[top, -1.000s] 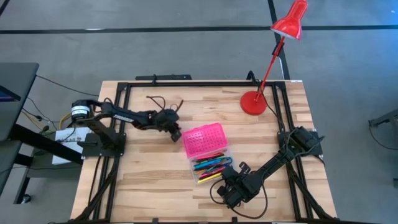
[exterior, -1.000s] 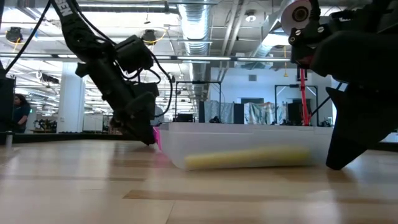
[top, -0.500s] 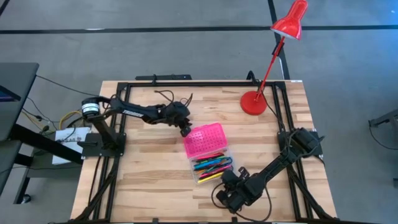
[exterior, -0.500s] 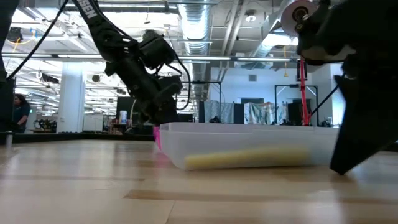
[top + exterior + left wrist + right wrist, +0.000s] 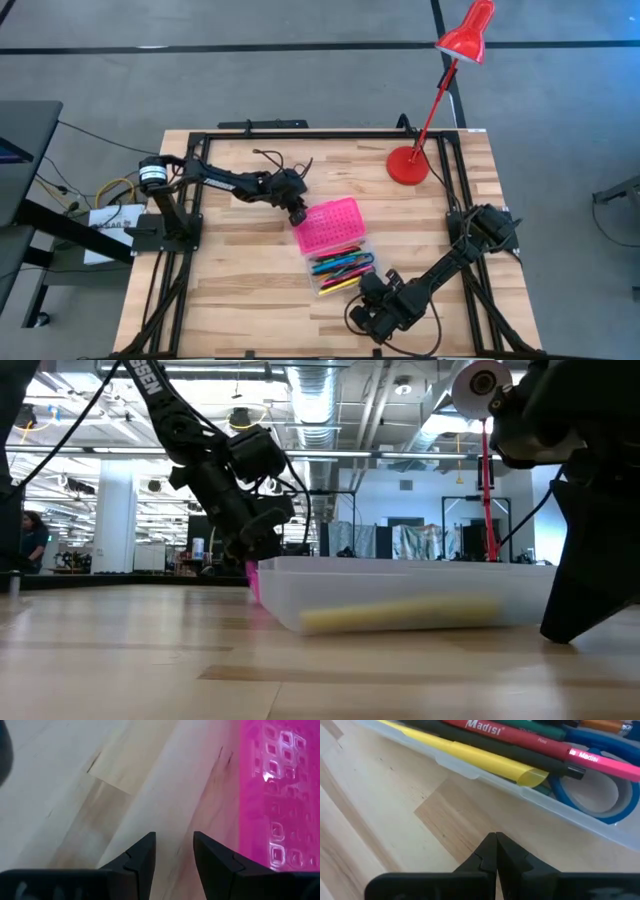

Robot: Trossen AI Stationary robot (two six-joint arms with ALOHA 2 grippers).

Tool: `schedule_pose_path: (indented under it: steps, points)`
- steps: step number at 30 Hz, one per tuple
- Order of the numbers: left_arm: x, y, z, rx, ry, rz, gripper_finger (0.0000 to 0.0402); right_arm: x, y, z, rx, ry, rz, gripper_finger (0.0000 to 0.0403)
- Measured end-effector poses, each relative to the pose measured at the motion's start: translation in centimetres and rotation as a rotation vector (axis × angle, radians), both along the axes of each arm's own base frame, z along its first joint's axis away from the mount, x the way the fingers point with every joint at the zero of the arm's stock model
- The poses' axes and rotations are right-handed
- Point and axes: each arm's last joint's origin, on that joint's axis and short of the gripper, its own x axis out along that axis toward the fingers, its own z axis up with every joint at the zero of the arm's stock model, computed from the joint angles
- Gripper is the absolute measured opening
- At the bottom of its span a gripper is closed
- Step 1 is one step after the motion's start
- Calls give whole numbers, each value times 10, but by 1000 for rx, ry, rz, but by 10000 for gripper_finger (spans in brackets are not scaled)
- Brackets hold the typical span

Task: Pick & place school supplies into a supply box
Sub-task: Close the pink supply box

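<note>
On the table (image 5: 240, 290), pink-lidded supply box (image 5: 333, 243).

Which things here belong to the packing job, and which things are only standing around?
Belongs to the job:
- supply box with pink lid open
- school supplies lying in the box
- left tool beside the lid, open
- right tool near the box, shut

Standing around:
- red desk lamp

1. A red desk lamp (image 5: 452, 70) stands at the far right corner of the wooden table (image 5: 240, 290).
2. A black frame (image 5: 300, 133) edges the tabletop.
3. Someone (image 5: 30, 540), possibly seated, shows far back in the room.
</note>
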Motion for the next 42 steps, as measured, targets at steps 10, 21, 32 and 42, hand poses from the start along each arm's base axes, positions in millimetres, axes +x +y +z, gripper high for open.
schedule_pose_path:
  steps: [10,21,32,42]
  points:
    - [-1,-14,-2,-10,55,-40,125,1,-8,-1,-52,30,-1,0]
    - [-7,-21,3,-30,92,-61,125,7,-19,-2,-87,73,48,0]
    - [-29,-34,2,-29,126,-48,125,13,-36,-2,-134,130,36,0]
    - [-69,-52,-2,-62,67,47,125,26,-60,-1,-145,175,50,0]
